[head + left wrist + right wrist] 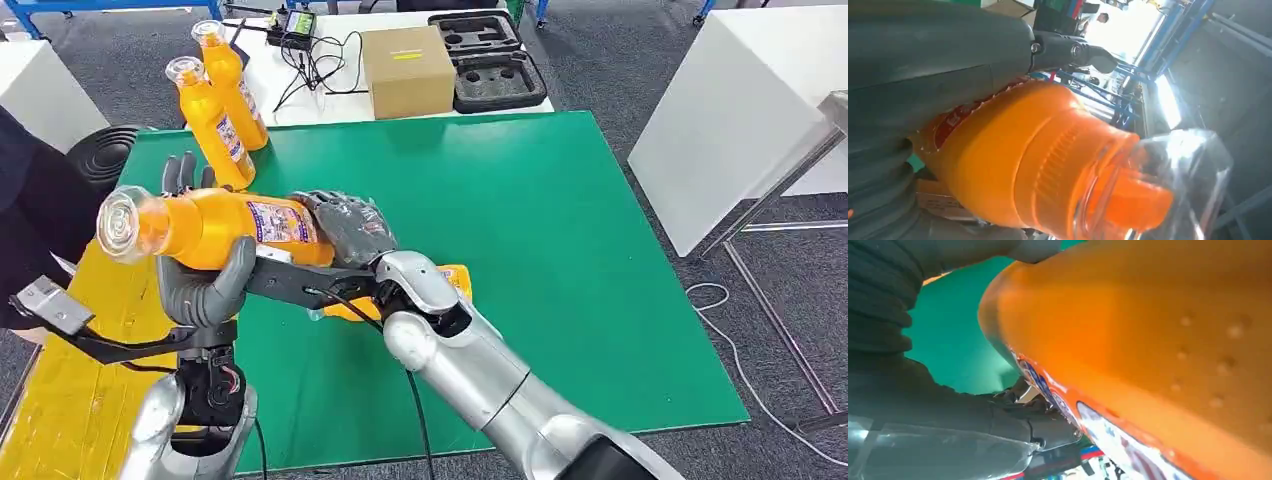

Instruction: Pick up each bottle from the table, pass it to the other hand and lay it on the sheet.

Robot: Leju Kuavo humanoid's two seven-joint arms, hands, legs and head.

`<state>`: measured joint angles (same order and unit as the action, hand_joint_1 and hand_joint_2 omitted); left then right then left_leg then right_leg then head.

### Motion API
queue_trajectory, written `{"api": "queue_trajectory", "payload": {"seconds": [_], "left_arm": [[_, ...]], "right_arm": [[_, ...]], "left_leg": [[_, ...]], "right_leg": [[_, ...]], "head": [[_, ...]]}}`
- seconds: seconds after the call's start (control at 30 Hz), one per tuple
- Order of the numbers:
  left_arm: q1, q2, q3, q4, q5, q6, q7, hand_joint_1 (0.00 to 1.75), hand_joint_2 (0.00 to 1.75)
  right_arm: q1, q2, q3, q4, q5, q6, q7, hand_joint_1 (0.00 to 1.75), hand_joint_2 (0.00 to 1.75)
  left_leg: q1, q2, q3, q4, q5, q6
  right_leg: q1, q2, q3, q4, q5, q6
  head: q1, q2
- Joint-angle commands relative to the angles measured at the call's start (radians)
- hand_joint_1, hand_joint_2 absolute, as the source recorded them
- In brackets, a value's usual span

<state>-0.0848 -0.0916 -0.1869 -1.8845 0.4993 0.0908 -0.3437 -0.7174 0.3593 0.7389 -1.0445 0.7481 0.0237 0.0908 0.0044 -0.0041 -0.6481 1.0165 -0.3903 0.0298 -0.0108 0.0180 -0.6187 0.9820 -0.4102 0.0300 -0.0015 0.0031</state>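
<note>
Above the green surface's [560, 250] left edge, the right hand grasps one orange plastic bottle [215, 225] lying level; left hand [205, 285] is open at its neck; right hand [345, 228] holds its base. Two matching bottles [222, 105] stand upright at the far left corner.

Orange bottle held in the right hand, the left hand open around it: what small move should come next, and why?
Probably the left hand should close on the bottle. The orange bottle lies sideways in the air above the green mat, with the left hand open at its neck end and the right hand on its labelled body. Only the right appears to hold it, so the pass is not yet complete; closing readies the left hand to carry it to the yellow sheet.
</note>
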Motion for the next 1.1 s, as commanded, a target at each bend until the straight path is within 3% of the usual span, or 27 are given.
{"api": "queue_trajectory", "payload": {"seconds": [0.03, 0.43, 0.47, 0.5, 1.1], "left_arm": [[-0.073, -0.050, -0.072, 0.063, -0.077, 0.004, 0.033, 0.00, 1.75], [-0.044, -0.033, 0.094, 0.023, -0.207, -0.046, 0.067, 0.00, 1.75], [-0.039, -0.026, 0.091, 0.026, -0.214, -0.052, 0.065, 1.61, 1.75], [-0.035, -0.021, 0.088, 0.032, -0.218, -0.060, 0.062, 1.75, 1.75], [0.014, -0.014, 0.113, 0.003, -0.203, -0.075, 0.033, 1.75, 1.75]], "right_arm": [[-0.011, -0.010, 0.022, -0.008, 0.059, 0.018, -0.003, 1.75, 1.75], [0.035, -0.010, 0.074, -0.101, 0.147, 0.048, -0.022, 1.75, 1.75], [0.032, -0.010, 0.074, -0.096, 0.146, 0.048, -0.024, 1.75, 1.75], [0.030, -0.010, 0.072, -0.091, 0.142, 0.049, -0.027, 1.75, 1.75], [0.014, -0.010, 0.109, -0.072, 0.107, 0.048, -0.044, 1.75, 1.75]], "left_leg": [[0.000, -0.004, 0.004, 0.000, -0.002, -0.001], [0.000, 0.001, 0.005, -0.001, -0.002, -0.002], [0.000, 0.001, 0.004, -0.001, -0.002, -0.001], [0.000, 0.000, 0.001, -0.001, -0.001, -0.001], [0.000, 0.000, 0.005, -0.001, -0.002, -0.002]], "right_leg": [[0.001, -0.005, 0.005, 0.000, -0.003, -0.001], [0.001, -0.001, 0.005, 0.000, -0.002, -0.001], [0.000, 0.000, 0.004, -0.001, -0.001, -0.001], [0.000, -0.001, 0.002, 0.000, -0.001, -0.001], [0.000, -0.001, 0.005, 0.000, -0.002, -0.001]], "head": [[0.000, 0.000], [0.000, 0.000], [0.000, 0.000], [0.000, 0.000], [0.000, 0.000]]}}
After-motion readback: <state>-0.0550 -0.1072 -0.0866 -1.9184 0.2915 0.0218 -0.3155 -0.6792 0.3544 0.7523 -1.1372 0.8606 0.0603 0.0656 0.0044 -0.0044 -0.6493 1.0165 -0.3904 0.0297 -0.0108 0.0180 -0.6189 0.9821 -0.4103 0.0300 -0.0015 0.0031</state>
